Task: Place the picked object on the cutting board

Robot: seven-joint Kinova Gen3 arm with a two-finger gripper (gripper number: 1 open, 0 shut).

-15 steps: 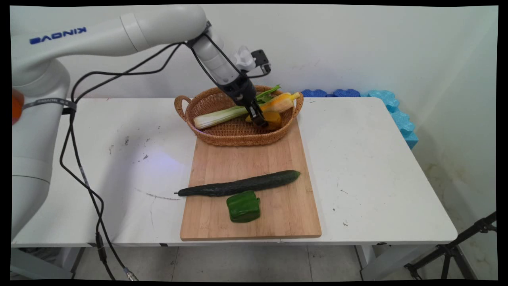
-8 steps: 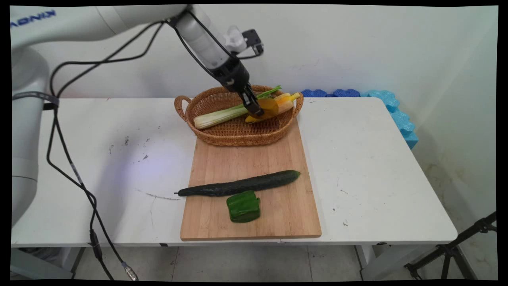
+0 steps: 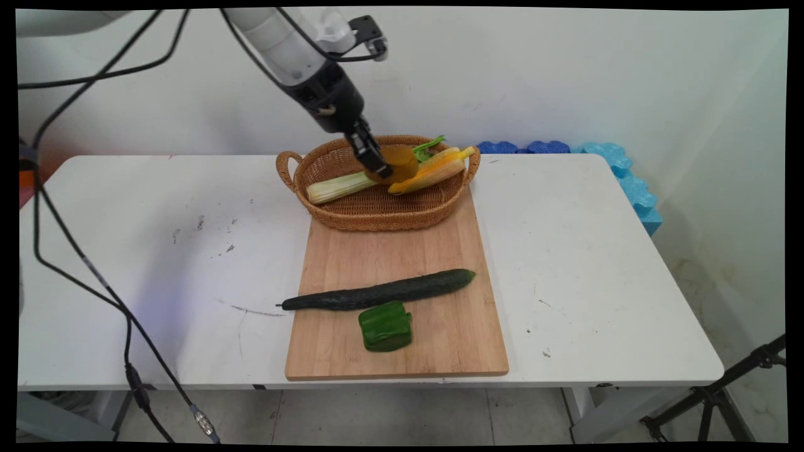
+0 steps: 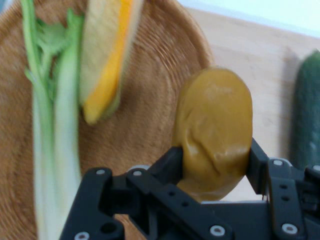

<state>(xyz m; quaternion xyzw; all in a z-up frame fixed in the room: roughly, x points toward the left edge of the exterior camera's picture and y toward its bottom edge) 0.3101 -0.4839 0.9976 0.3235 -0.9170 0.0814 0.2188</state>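
Ochre potato (image 3: 399, 164) is clamped between the two fingers of the claw (image 3: 377, 166), lifted clear above the wicker basket (image 3: 377, 220), over its middle. The hand view shows the claw (image 4: 215, 165) clenched on the potato's (image 4: 215, 130) lower half, with the top standing free. In the basket lie a celery stalk (image 3: 339, 185) and, beside it, a corn cob (image 3: 433, 172) in its husk. The basket's near edge rests on a wooden cutting board (image 3: 402, 251). Nearer the camera than the basket, a cucumber (image 3: 383, 292) lies across the board, a green pepper (image 3: 385, 325) just in front of it. All sit on the white surface (image 3: 597, 251).
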